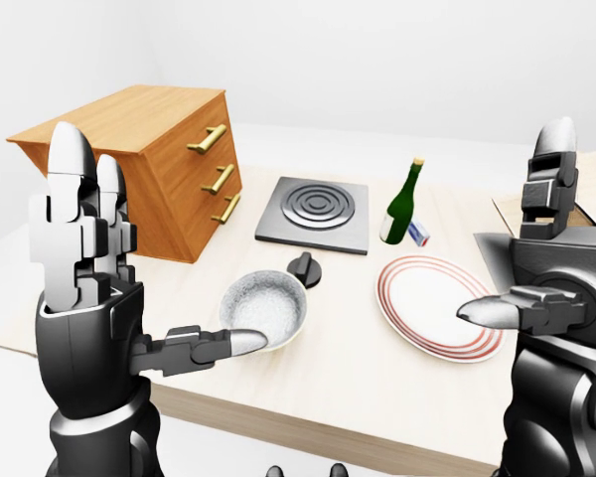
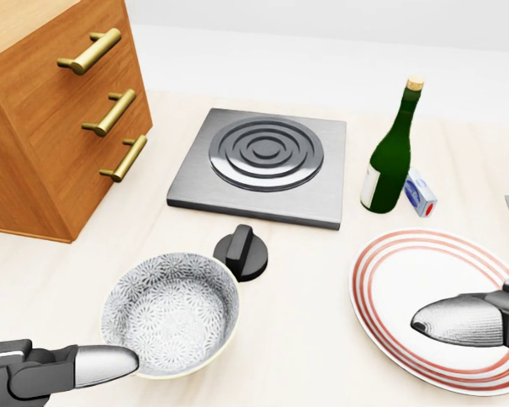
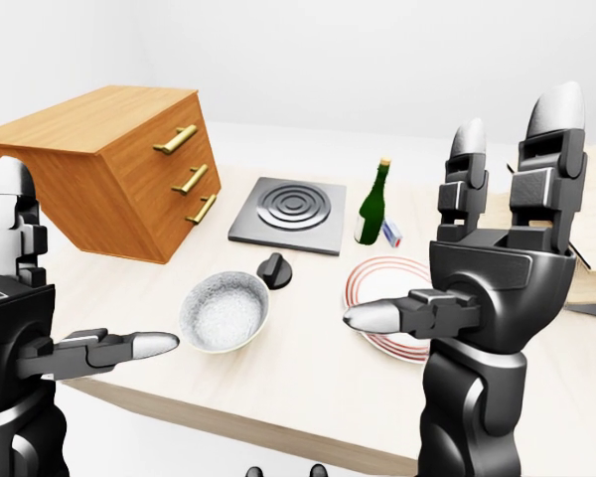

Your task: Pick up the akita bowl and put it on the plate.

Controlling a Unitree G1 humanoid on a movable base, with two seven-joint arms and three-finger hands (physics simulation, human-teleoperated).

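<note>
The akita bowl [image 2: 171, 312], grey with a speckled flower pattern, stands upright on the light wooden table, left of the middle in the head view. To its right lies the white plate [image 2: 407, 275] with red rings, with nothing on it. My left hand [image 1: 164, 248] is raised at the left, open, with fingers upright. Its thumb [image 2: 106, 365] points right and overlaps the bowl's lower-left rim in the picture. At the right my right hand [image 3: 437, 219] is also raised and open. Its thumb [image 2: 458, 320] shows over the plate. Neither hand holds anything.
A wooden drawer cabinet [image 2: 42, 110] with brass handles fills the upper left. Above the bowl are a black knob [image 2: 242, 252] and a grey hot plate [image 2: 263, 161]. A green bottle [image 2: 392, 153] and a small box [image 2: 420, 193] stand above the plate. A dark flat object [image 3: 586, 268] lies far right.
</note>
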